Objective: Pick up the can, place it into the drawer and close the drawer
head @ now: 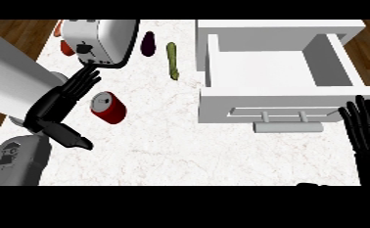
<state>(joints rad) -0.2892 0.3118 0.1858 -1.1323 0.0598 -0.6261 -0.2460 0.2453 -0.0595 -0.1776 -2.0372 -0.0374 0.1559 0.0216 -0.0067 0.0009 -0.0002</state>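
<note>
Red cylindrical metal can point(108, 107) is standing upright, centre-left of frame | likely light, stiff, slick; grasp across curved side | left hand point(56, 107) is hovering just beside it, fingers apart

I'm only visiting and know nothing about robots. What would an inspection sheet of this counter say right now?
Surface: white marbled counter.
Job's things: red can standing upright, left of the drawer; white drawer pulled open, nothing seen inside.
Clutter: toaster, dark eggplant, long green vegetable, and a red-orange item partly hidden by the toaster.
Hands: left hand open, just left of the can and not holding it; right hand open, resting at the view's right edge by the drawer's front.
Cables: nothing seen.
Surroundings: wooden floor beyond the counter.
</note>
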